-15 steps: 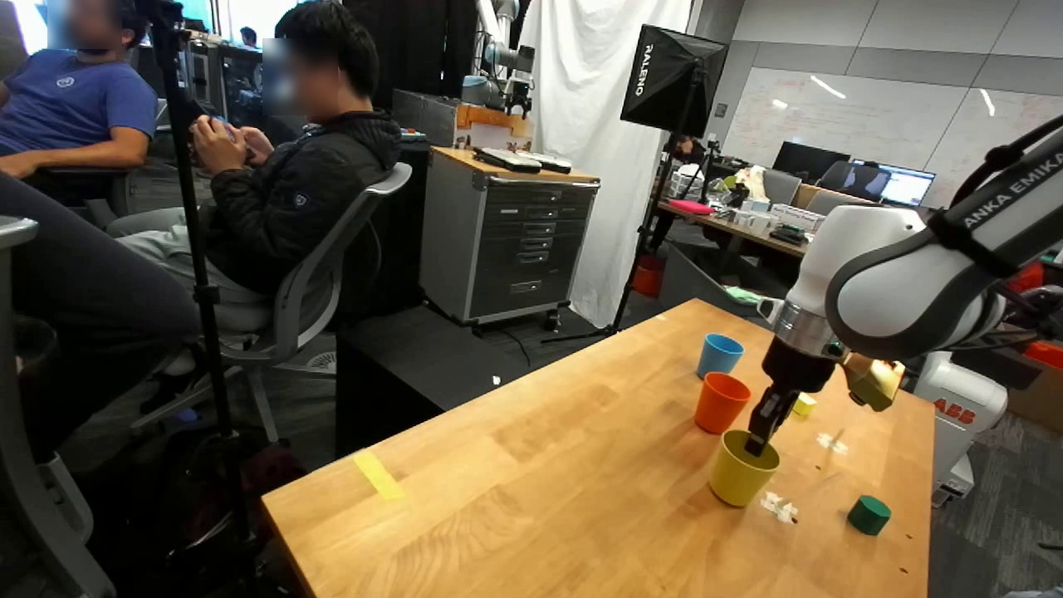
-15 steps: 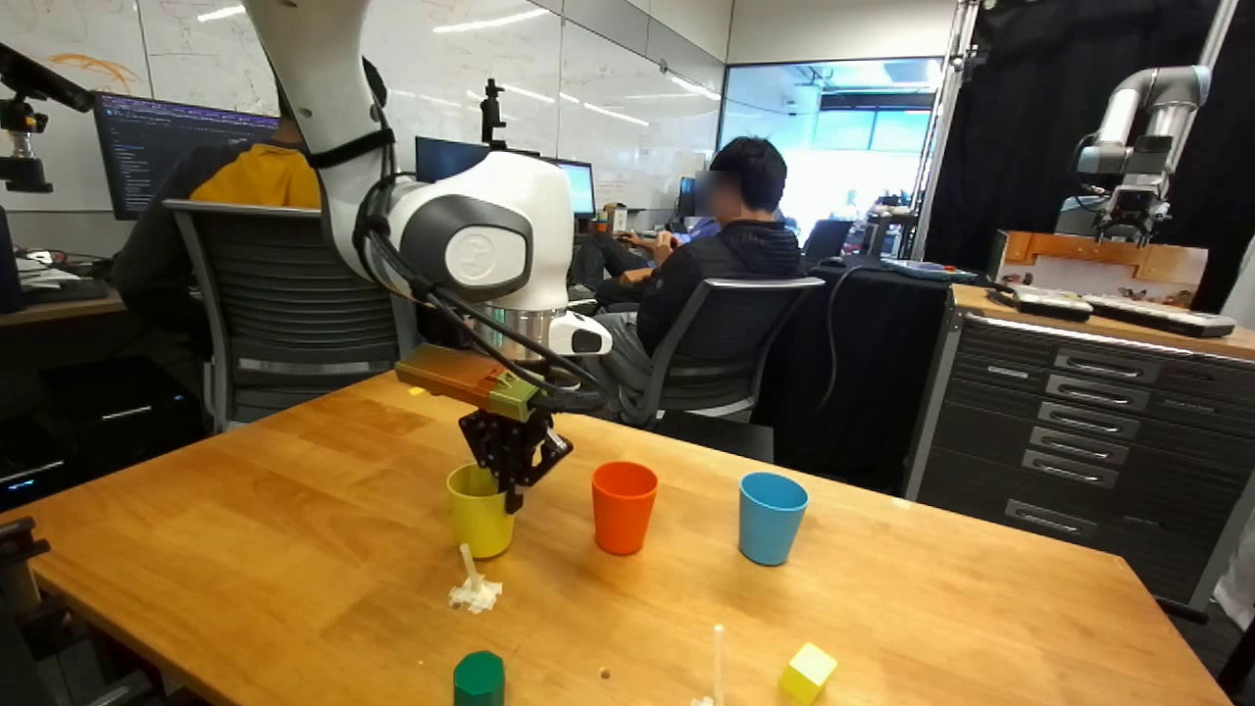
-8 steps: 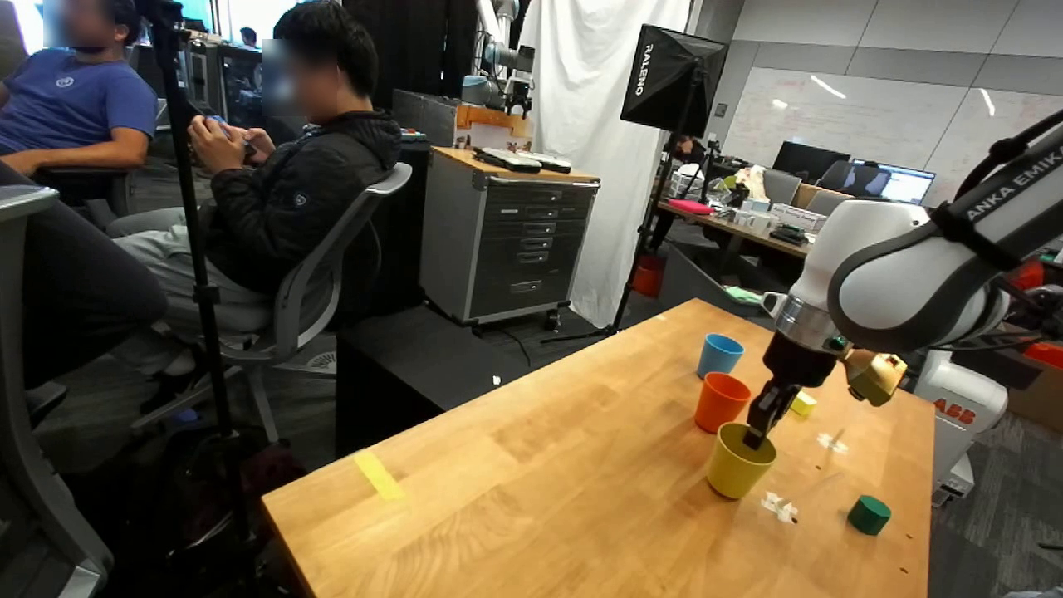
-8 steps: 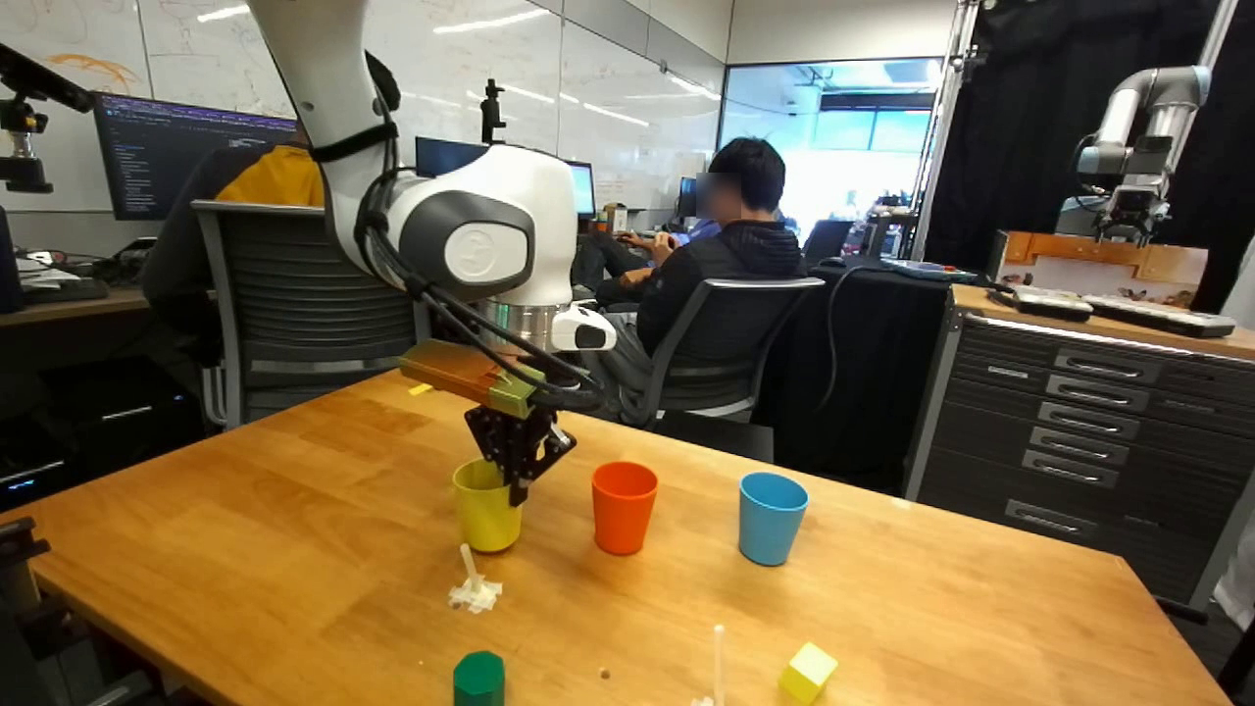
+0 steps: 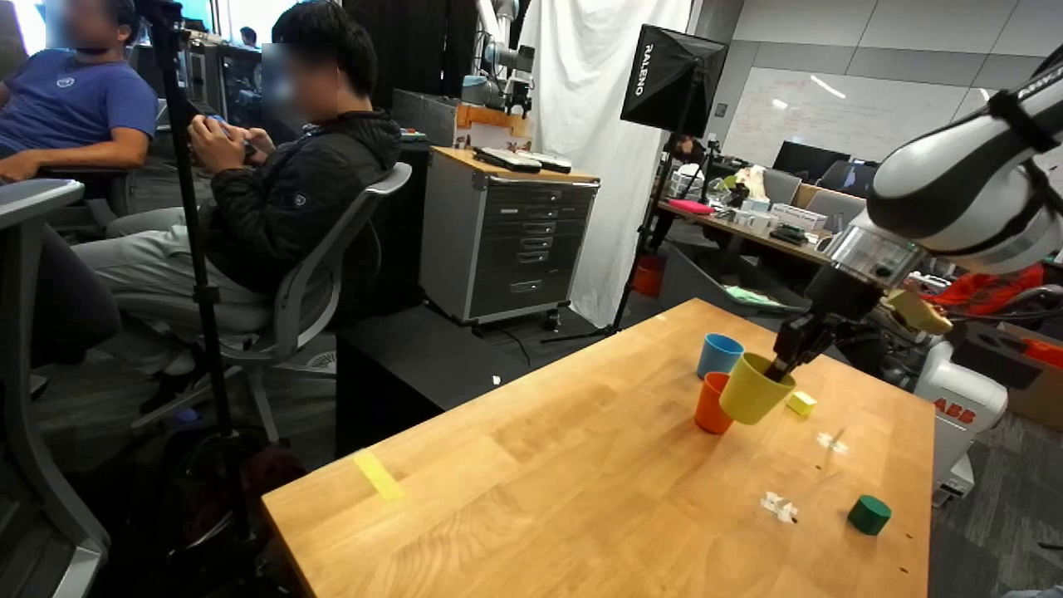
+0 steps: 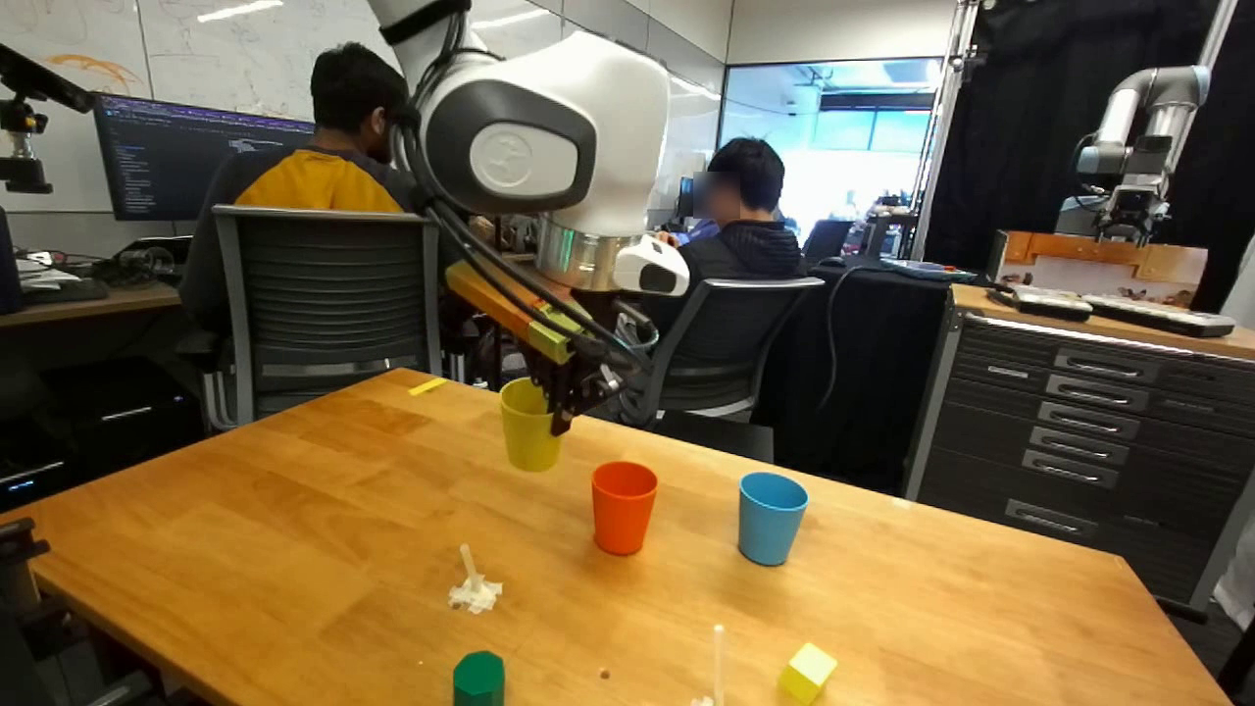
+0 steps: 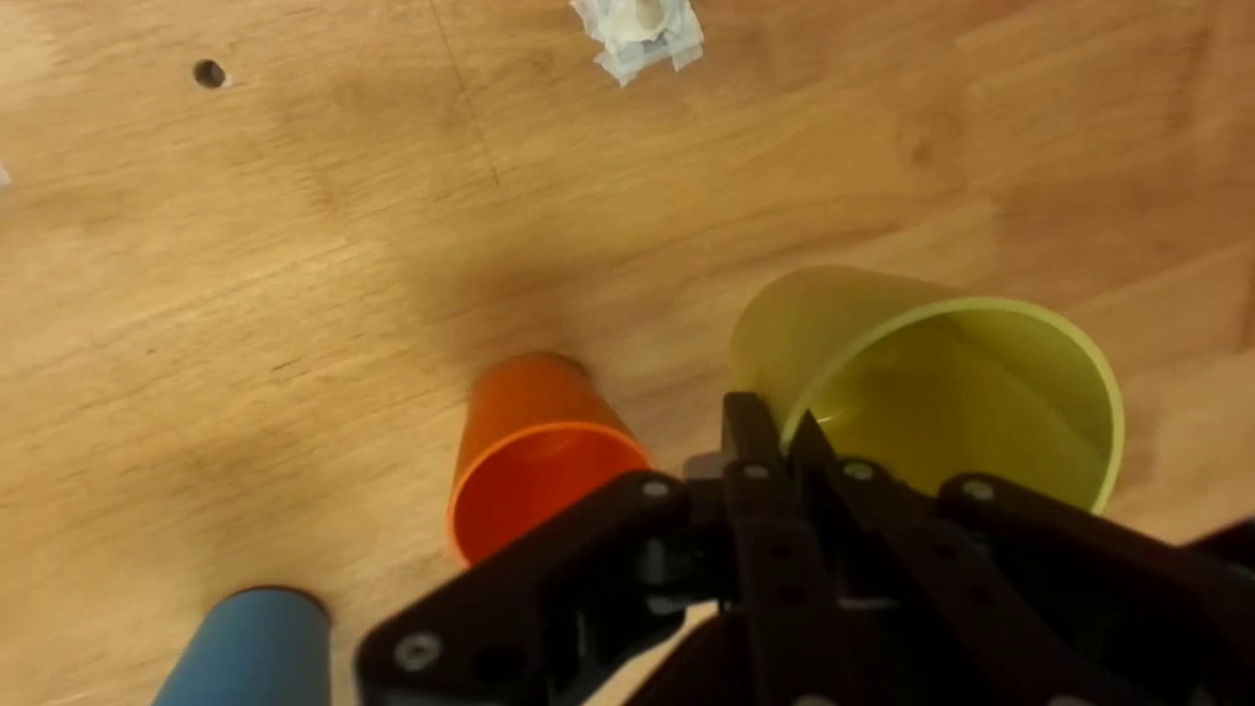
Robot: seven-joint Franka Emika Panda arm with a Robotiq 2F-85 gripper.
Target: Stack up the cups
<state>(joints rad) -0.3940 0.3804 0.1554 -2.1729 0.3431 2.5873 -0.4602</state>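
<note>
Higher than a moment ago, the yellow-green cup [image 6: 525,436] hangs above the grained wooden table [image 6: 294,549] with the claw [image 7: 779,422] that carries it, while the orange cup [image 6: 624,510] stands where it was. That claw is pinched narrow on the raised cup's wall, one finger inside the rim and one outside, the cup tipping a little. The next move, I'd say, turns on the orange cup: it lies lower down and to the right of the claw in an exterior view, long axis upright, mouth open; the raised cup is beside it, not over it, and the one working arm [image 6: 618,127] must bring it across. Left to right: front left of the orange cup, a faceted dark green block [image 6: 478,681]; up and left, smooth, tapering yellow-green plastic; to its right, the similar blue cup [image 6: 771,520], upright; front right, a flat-faced yellow cube [image 6: 809,673].
</note>
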